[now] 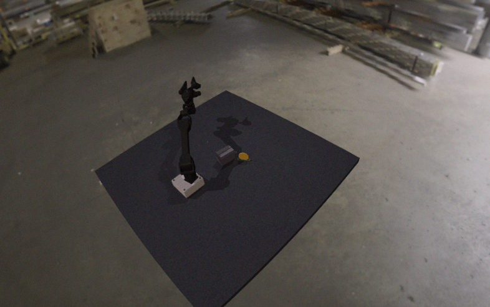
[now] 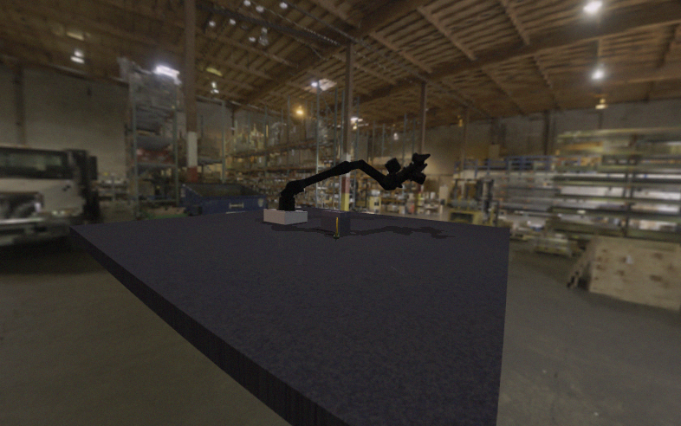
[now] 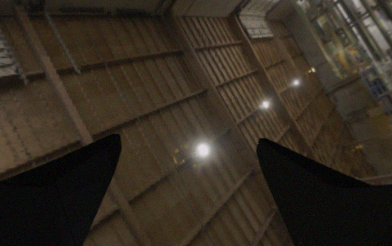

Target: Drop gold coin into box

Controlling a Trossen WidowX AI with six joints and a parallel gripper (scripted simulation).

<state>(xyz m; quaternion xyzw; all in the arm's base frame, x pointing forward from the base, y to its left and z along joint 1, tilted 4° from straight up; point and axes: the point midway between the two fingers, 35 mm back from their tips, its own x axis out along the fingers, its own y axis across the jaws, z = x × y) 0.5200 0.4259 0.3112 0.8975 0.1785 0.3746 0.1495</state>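
Observation:
The gold coin (image 1: 243, 156) (image 2: 337, 227) stands on edge in its low dark-green holder (image 2: 336, 236). In the top view it shows its face; in the exterior view it is seen edge-on. The closed grey box (image 1: 226, 158) (image 2: 327, 221) stands close beside the coin, on the side towards the arm's base, with a dark slot line along its lid. My gripper (image 1: 189, 80) (image 3: 191, 143) is open and empty, raised high above the table and away from coin and box. Its fingers point upward; the wrist view shows only them and the ceiling.
The arm's pale base block (image 1: 187, 185) (image 2: 284, 216) stands on the dark square table (image 1: 224, 224) (image 2: 311, 301), near the box. The table's edges drop off to the floor on all sides. Warehouse racks and a wooden panel (image 1: 121, 25) are in the background.

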